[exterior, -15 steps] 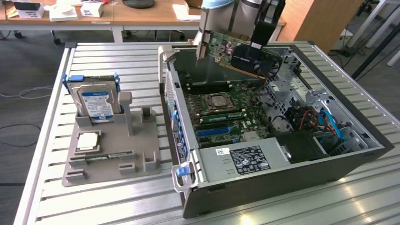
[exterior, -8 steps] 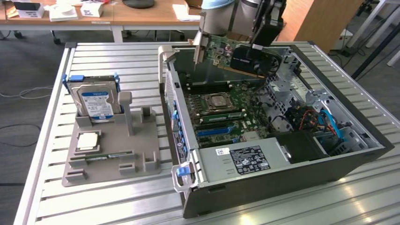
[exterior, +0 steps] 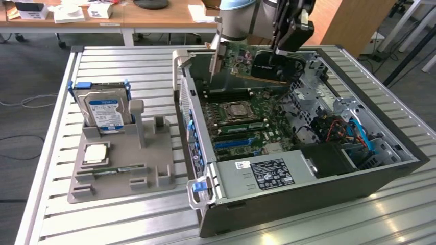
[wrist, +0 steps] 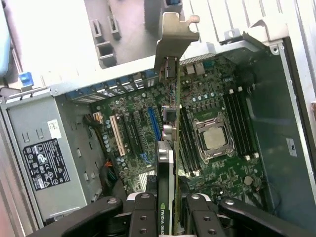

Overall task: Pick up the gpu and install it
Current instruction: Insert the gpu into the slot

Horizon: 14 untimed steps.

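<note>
1. gpu (exterior: 253, 62) is clamped between the fingers of the gripper (exterior: 285, 45). In the wrist view the gripper (wrist: 168, 210) has its pads pressed on both faces of the card's near end, and the gpu (wrist: 165, 163) is seen edge-on and upright.
2. The card hangs in the air above the far end of the open computer case (exterior: 381, 176), touching nothing below. Its metal bracket (wrist: 173, 37) points toward the case's rear wall.
3. From the wrist, the card's edge runs parallel to the expansion slots (wrist: 153, 123) and lies between them and the processor socket (wrist: 213, 139). Which slot sits directly beneath it, I cannot tell from this height.
4. Doing this step well probably means holding the card vertical, with its lower edge level and parallel to the slot. A tilt could jam one corner first.
5. The bracket likely has to meet the rear opening as the edge connector meets the slot, so both ends need watching.
6. The memory strips (wrist: 187, 143) beside the socket are the likeliest thing to be struck if the card drifts sideways.
7. The power supply (exterior: 272, 173) lies well apart from the card.
</note>
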Motion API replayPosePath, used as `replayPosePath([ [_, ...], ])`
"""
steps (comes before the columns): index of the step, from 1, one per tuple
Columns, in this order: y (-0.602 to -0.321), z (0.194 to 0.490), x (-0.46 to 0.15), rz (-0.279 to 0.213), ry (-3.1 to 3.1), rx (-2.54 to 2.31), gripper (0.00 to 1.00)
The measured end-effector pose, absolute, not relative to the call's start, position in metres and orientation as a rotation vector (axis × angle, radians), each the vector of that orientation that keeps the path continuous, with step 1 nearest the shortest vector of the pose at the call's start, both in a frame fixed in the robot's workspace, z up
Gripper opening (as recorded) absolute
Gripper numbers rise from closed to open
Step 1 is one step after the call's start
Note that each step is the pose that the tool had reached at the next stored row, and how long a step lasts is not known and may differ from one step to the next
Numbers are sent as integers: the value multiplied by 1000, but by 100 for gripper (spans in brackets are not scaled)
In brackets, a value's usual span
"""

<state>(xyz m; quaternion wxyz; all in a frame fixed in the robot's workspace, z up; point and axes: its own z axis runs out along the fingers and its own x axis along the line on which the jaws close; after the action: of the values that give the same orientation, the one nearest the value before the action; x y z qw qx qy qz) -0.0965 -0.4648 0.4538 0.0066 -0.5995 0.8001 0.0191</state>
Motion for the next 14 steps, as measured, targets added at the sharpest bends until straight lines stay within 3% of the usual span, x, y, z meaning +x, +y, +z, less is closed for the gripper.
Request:
replayPosePath([
  [14, -465, 453, -97, 61, 2362, -2054, 27],
])
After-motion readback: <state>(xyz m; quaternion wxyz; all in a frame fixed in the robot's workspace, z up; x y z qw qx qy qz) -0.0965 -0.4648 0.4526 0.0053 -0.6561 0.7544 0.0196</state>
